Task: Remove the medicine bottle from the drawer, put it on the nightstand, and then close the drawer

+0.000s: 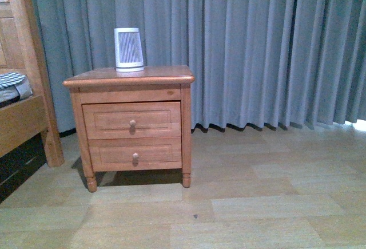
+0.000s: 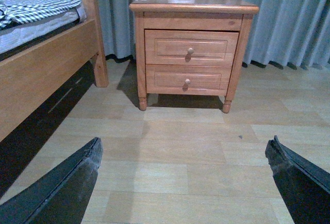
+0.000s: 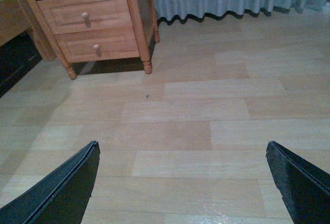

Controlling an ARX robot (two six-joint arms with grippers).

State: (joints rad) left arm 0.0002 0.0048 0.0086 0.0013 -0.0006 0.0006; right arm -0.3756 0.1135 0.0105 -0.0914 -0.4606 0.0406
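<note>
The honey-brown nightstand (image 1: 130,80) stands against the curtain; it also shows in the left wrist view (image 2: 193,5) and the right wrist view (image 3: 139,23). Its upper drawer (image 1: 131,120) is shut, with one round knob (image 1: 132,123); it also shows in the left wrist view (image 2: 191,48) and the right wrist view (image 3: 85,12). The medicine bottle is hidden from every view. My left gripper (image 2: 183,152) is open and empty above the floor, well short of the nightstand. My right gripper (image 3: 183,154) is open and empty above the floor, further to the right. Neither arm shows in the front view.
A white ribbed device (image 1: 128,48) stands on the nightstand top. The shallower lower drawer (image 1: 135,154) is shut. A wooden bed frame (image 1: 26,111) with checked bedding (image 2: 36,7) stands to the left. Grey curtains (image 1: 257,48) hang behind. Pale wood floor (image 1: 229,203) lies in front.
</note>
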